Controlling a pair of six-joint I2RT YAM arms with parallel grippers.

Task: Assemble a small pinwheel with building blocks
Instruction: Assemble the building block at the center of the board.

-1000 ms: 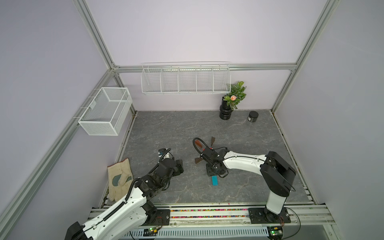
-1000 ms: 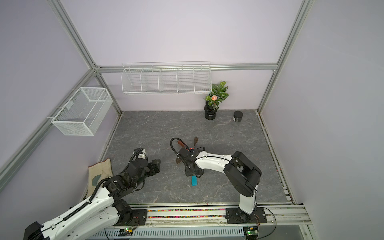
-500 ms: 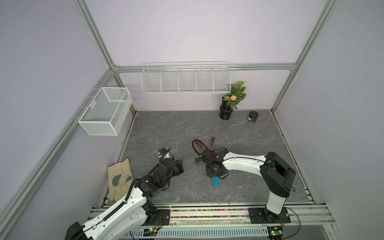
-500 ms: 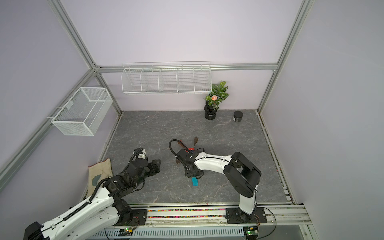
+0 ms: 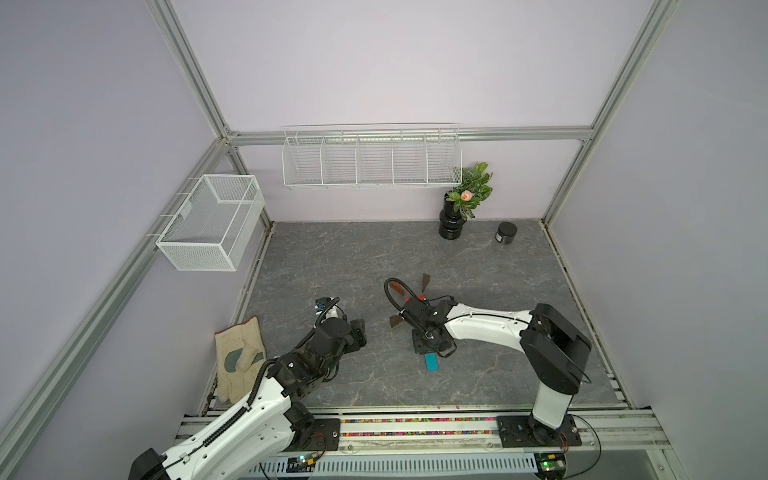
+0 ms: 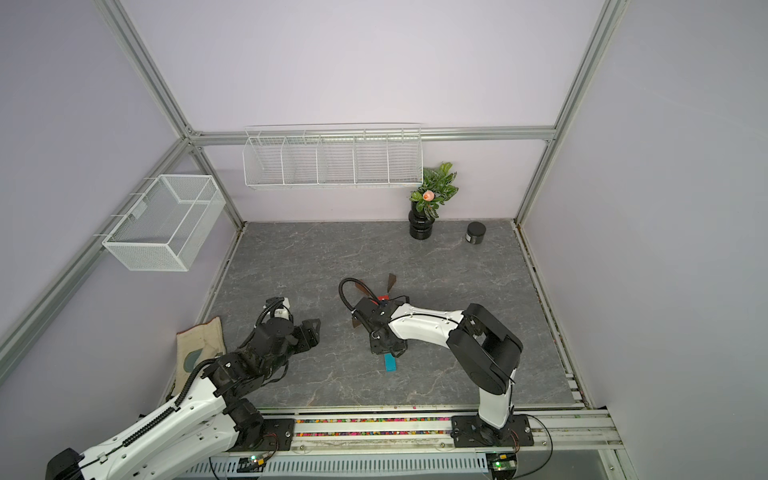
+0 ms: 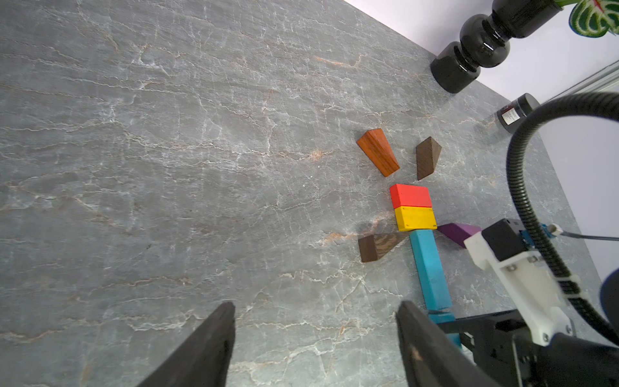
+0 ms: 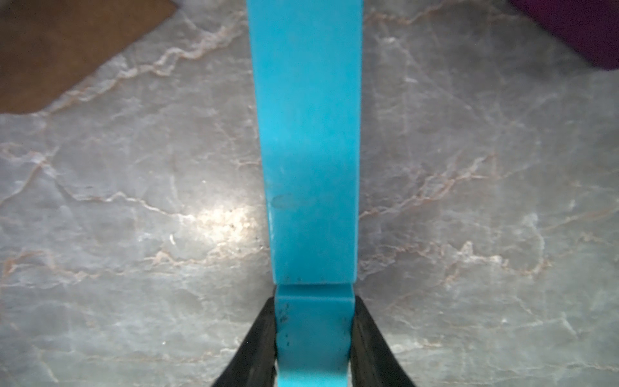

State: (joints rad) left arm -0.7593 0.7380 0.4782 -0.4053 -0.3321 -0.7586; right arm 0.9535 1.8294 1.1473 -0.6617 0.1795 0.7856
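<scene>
Top view: right gripper (image 5: 430,347) low; second teal bar (image 5: 432,363) pokes out in front of it. Left gripper (image 5: 359,330) well apart.
Left wrist: left gripper spread, empty; pinwheel (image 7: 415,218) ahead.
Right wrist: right gripper clenched on second teal bar, butting first teal bar (image 8: 308,134) ahead. Stem-joining step; next, probably release, lift straight.

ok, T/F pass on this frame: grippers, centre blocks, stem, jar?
1. The left gripper is open and empty. True.
2. The right gripper is open over bare table. False: the right gripper is shut on the lower teal bar.
3. The yellow block touches the red block. True.
4. The jar stands next to the red block. False: the jar stands at the back, near the vase.
5. The upper teal bar butts against the yellow block. True.
</scene>
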